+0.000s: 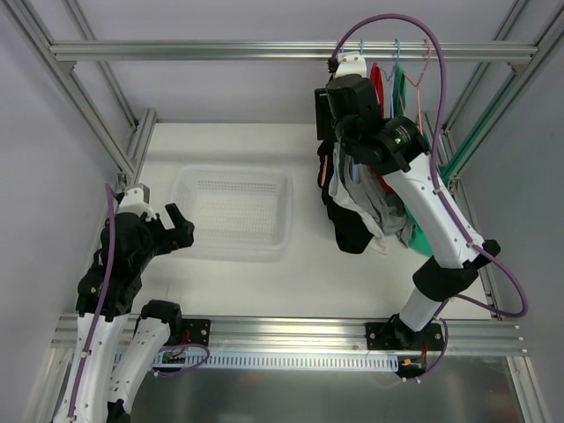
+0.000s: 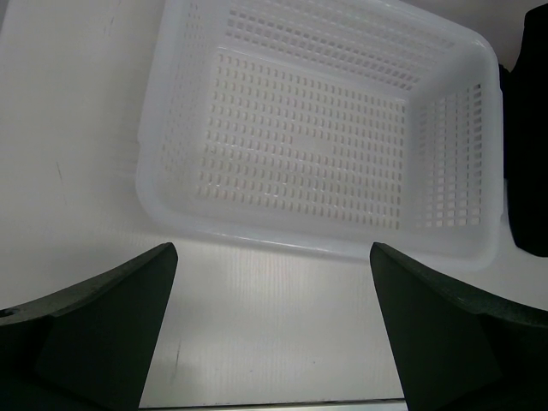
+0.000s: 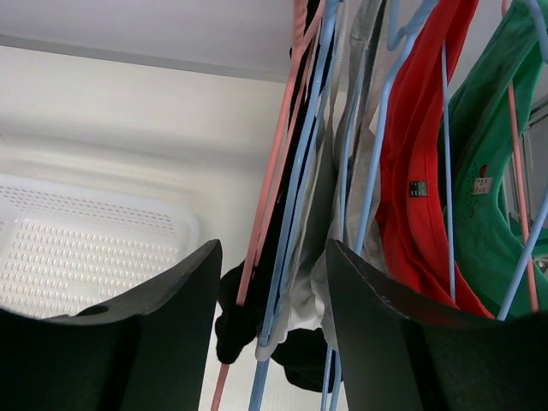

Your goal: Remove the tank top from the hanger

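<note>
Tank top, black cloth (image 1: pixel 351 227): in the overhead view it hangs leftmost in a bunch of garments at the right of the rail, with the right arm raised against it. Left gripper (image 1: pixel 182 226) hovers beside a white perforated plastic basket (image 1: pixel 284 220).

Left wrist view: jaws spread wide, basket just beyond.

Right wrist view: right gripper (image 3: pixel 272 248) stands half-wide astride a thin pink wire hanger (image 3: pixel 276 163) carrying the tank top, not clamped.

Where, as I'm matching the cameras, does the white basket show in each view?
Top external: white basket centre-left, on the table.
Left wrist: white basket fills the upper middle.
Right wrist: white basket in the lower left.
Shared landmark: the black garment hanging to the basket's right.
</note>
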Controlling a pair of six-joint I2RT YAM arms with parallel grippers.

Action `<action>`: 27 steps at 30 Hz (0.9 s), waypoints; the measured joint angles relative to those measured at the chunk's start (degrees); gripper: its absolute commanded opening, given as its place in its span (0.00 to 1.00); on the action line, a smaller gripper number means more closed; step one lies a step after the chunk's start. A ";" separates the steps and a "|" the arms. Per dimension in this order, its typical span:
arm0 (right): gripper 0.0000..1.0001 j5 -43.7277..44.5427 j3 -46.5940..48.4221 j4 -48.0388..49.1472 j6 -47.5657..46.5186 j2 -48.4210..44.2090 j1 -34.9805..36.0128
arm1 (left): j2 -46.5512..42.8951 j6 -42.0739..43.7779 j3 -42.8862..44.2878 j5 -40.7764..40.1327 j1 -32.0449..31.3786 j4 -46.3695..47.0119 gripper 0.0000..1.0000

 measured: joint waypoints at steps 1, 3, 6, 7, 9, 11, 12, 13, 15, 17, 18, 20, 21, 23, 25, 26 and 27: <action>0.56 -0.02 0.00 0.11 -0.09 0.00 0.15 | 0.00 0.00 0.00 0.09 0.00 0.00 0.99; 0.56 -0.44 0.00 0.33 -0.52 0.00 0.44 | 0.02 0.00 0.00 0.20 0.00 0.00 0.99; 0.56 -1.77 0.00 0.63 -1.07 0.00 1.14 | 0.04 0.00 0.00 0.20 0.02 0.02 0.99; 0.56 -2.14 0.04 0.76 -1.20 0.02 1.46 | 0.07 0.00 -0.02 0.20 0.00 0.02 0.99; 0.56 -2.54 0.44 0.90 -1.40 0.26 2.01 | 0.11 0.02 -0.04 0.22 0.02 0.02 0.99; 0.56 -2.80 1.01 1.03 -1.55 0.72 2.43 | 0.11 0.00 -0.07 0.22 0.02 0.02 0.99; 0.56 -2.82 1.36 1.11 -1.60 1.07 2.45 | 0.11 0.02 -0.07 0.22 0.02 0.04 0.99; 0.56 -2.82 1.68 1.29 -1.68 1.44 2.43 | 0.11 0.00 -0.09 0.22 0.00 0.04 0.99; 0.56 -2.80 2.10 1.36 -1.77 2.19 2.08 | 0.11 0.00 -0.15 0.24 0.00 0.11 0.99; 0.56 -2.84 2.12 1.36 -1.77 2.84 1.60 | 0.11 0.02 -0.22 0.24 0.02 0.42 0.99; 0.55 -2.86 2.12 1.36 -1.75 3.13 1.29 | 0.11 0.00 -0.24 0.24 0.00 0.48 0.99; 0.55 -2.99 2.14 1.36 -1.75 3.65 0.63 | 0.11 0.00 -0.26 0.26 0.02 0.48 0.99; 0.55 -3.08 2.12 1.36 -1.75 3.93 0.17 | 0.11 0.00 -0.26 0.26 0.00 0.48 0.99; 0.55 -3.17 2.12 1.36 -1.73 4.39 -0.63 | 0.11 0.00 -0.28 0.26 0.02 0.50 0.99; 0.54 -2.97 2.12 1.36 -1.70 4.76 -1.27 | 0.11 0.02 -0.35 0.28 0.02 0.52 0.99; 0.54 -2.82 2.12 1.36 -1.70 4.92 -1.44 | 0.11 0.00 -0.35 0.28 0.02 0.52 0.99; 0.53 -2.78 2.12 1.33 -1.70 5.03 -1.53 | 0.11 0.02 -0.37 0.31 0.00 0.55 0.99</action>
